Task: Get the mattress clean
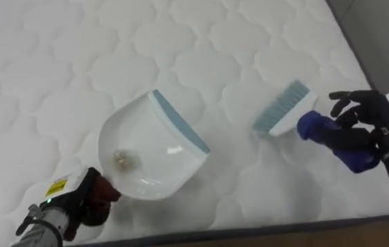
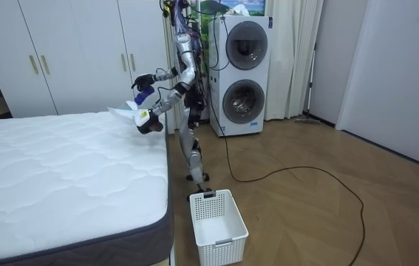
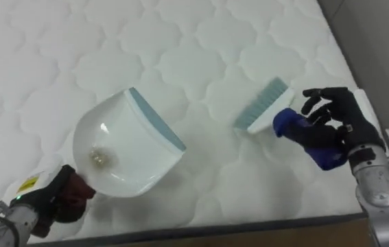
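Standing beside quilted white mattress point(image 1: 180, 41); wood floor point(image 2: 327, 222), white basket point(image 2: 224, 247), stacked washers point(image 2: 247, 74).

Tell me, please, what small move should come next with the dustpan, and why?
Probably draw the dustpan back from the mattress, keeping it level, towards the basket on the floor by the robot. A small clump of dirt already lies inside it, the left hand grips its handle, and the brush in the right hand is apart from it.
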Controlling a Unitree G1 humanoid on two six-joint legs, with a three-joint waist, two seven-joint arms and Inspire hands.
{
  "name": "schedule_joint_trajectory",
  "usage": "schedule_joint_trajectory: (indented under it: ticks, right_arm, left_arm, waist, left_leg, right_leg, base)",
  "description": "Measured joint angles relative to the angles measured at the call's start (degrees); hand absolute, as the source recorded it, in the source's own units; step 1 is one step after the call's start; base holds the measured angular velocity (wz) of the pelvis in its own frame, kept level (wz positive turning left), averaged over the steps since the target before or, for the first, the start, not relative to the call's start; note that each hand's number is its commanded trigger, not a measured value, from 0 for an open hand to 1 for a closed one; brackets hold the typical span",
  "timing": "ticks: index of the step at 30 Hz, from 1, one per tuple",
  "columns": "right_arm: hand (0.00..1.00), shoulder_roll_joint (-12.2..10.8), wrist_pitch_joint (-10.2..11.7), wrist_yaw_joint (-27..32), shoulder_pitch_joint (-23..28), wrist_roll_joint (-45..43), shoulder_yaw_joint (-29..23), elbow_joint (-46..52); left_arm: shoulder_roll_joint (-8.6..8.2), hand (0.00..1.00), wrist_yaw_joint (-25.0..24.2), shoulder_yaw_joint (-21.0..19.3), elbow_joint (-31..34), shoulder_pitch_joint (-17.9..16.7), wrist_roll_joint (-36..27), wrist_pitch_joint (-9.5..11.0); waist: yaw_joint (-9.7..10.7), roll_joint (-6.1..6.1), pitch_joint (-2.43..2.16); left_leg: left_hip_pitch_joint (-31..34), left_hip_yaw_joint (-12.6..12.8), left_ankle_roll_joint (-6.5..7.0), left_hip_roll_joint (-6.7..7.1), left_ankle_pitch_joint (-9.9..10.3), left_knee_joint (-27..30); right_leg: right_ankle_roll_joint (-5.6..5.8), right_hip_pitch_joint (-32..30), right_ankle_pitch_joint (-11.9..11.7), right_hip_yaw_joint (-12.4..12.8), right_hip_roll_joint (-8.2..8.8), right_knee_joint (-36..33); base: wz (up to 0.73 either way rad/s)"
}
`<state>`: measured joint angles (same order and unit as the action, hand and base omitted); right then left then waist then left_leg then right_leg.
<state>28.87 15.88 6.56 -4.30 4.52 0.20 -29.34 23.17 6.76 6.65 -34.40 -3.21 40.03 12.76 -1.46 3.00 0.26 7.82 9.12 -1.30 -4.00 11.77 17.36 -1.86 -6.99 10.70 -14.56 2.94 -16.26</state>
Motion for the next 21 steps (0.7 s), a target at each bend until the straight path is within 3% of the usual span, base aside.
schedule_joint_trajectory:
  ticks: [11, 14, 19, 21]
  right_arm:
    - [0.00, -3.0, -1.0, 5.6, 0.2, -0.2, -2.0, -1.7]
    - [0.00, -4.6, -1.0, 8.9, 2.2, -1.3, -2.0, -1.8]
    - [0.00, -6.4, -1.0, 11.6, 5.8, -2.8, -2.2, 0.5]
    - [0.00, -6.5, -1.0, 12.9, 5.8, -2.9, -2.2, 1.5]
  left_arm:
    - [-2.03, 1.00, 2.0, -2.1, 6.9, -2.2, -1.3, 0.0]
    - [-2.19, 1.00, 3.1, -2.1, 9.6, -3.3, -2.6, 0.1]
    - [-2.25, 1.00, 4.4, -2.5, 13.4, -3.4, -4.9, 0.2]
    - [-2.28, 1.00, 4.5, -2.8, 14.2, -3.4, -7.3, 0.3]
  waist:
    - [-0.3, 0.19, -0.17]
    - [1.0, 0.17, -0.17]
    - [1.3, -0.19, -0.19]
    - [0.9, -0.62, -0.43]
  left_leg:
    - [-4.2, -1.7, 0.03, 0.86, 0.0, -2.1]
    - [-4.6, -5.4, 0.04, 1.49, 0.0, -2.1]
    - [-3.4, -10.8, 0.21, 2.82, -0.3, -1.1]
    - [-2.9, -12.6, 0.19, 3.35, -0.4, -0.7]
  right_leg:
    - [0.75, 5.0, 0.0, -1.4, -0.06, 1.8]
    - [0.99, 8.2, 0.0, -2.8, -0.20, 3.3]
    - [1.90, 9.9, 0.5, -2.6, -0.06, 3.7]
    - [2.25, 10.3, 0.8, -1.7, -0.09, 3.7]
  base:
    - [0.08]
    - [0.60]
    - [0.63]
    - [0.41]
